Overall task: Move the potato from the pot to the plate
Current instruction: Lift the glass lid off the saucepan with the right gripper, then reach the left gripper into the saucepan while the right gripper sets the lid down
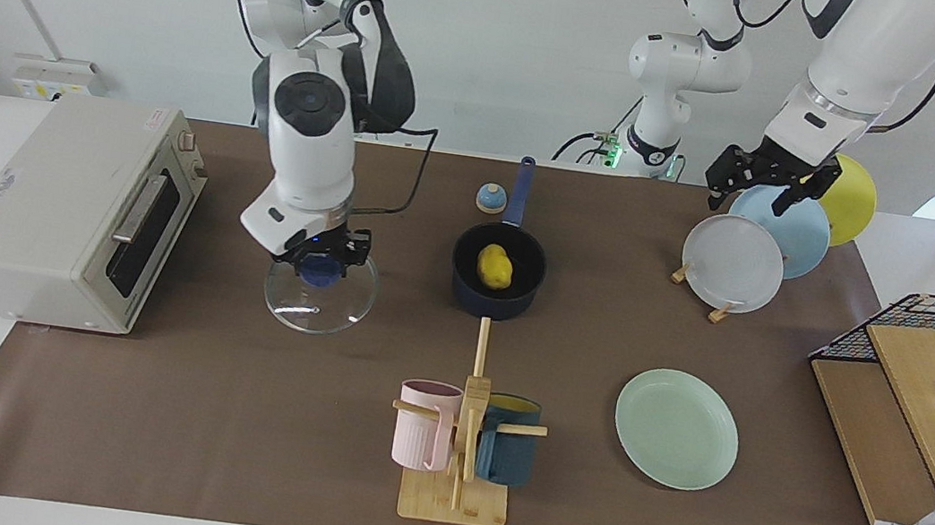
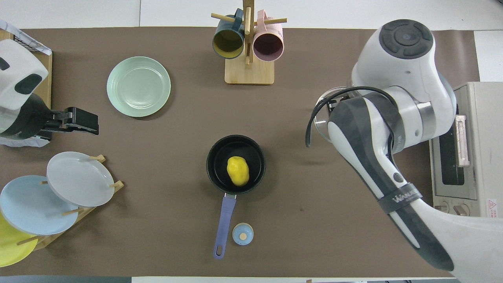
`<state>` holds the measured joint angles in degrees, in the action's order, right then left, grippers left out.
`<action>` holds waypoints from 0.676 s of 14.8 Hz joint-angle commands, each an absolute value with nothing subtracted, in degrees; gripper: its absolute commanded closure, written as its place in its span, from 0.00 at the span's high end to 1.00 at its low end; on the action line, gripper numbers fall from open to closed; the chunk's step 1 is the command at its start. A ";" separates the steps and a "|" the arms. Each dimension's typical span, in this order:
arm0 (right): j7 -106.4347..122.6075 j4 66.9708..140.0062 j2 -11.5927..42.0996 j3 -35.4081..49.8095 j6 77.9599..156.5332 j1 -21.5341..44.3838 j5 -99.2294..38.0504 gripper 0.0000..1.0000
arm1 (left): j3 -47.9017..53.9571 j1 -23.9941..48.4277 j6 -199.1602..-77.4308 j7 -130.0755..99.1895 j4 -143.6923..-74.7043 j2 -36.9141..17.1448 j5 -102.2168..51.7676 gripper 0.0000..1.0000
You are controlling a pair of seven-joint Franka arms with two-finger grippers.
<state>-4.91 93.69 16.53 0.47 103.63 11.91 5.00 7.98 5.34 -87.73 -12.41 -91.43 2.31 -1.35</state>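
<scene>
The right pincer (image 1: 322,257) grips the blue knob of a glass lid (image 1: 320,290), held above the desk (image 1: 184,424). The pot (image 1: 498,271) is thus uncovered, with 1 potato (image 1: 492,266) inside. The plate (image 1: 676,428) lies bare, ready. The left pincer (image 1: 769,183) — fingers parted, holding nothing — is moving near the plate rack (image 1: 723,312).

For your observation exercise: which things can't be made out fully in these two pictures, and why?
- Glass lid: overhead view, mostly hidden under the right arm.
- Yellow plate: overhead view, cut off by the edge.
</scene>
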 commanded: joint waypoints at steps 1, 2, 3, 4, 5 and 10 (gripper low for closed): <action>1.65 103.25 11.61 1.32 109.15 6.25 2.99 0.41 | 7.73 8.34 -87.99 -15.90 -93.25 3.95 -1.06 1.00; 2.63 105.71 10.82 1.23 111.42 5.72 2.99 0.42 | 8.00 8.96 -87.80 -18.52 -93.25 4.04 -1.05 1.00; 2.81 108.43 10.11 1.23 114.32 5.02 2.99 0.42 | 8.17 10.79 -88.67 -21.85 -93.34 4.04 -1.05 1.00; 2.99 111.33 9.32 1.32 117.74 4.05 2.99 0.42 | 8.26 12.20 -89.64 -25.19 -94.04 4.04 -1.05 1.00; 2.99 113.97 8.53 1.23 120.38 3.78 2.99 0.42 | 8.35 13.61 -91.13 -27.57 -95.35 4.30 -1.14 1.00; 2.90 122.86 6.42 1.23 128.58 3.34 2.90 0.42 | 8.44 23.64 -108.25 -40.07 -108.61 4.57 -1.23 1.00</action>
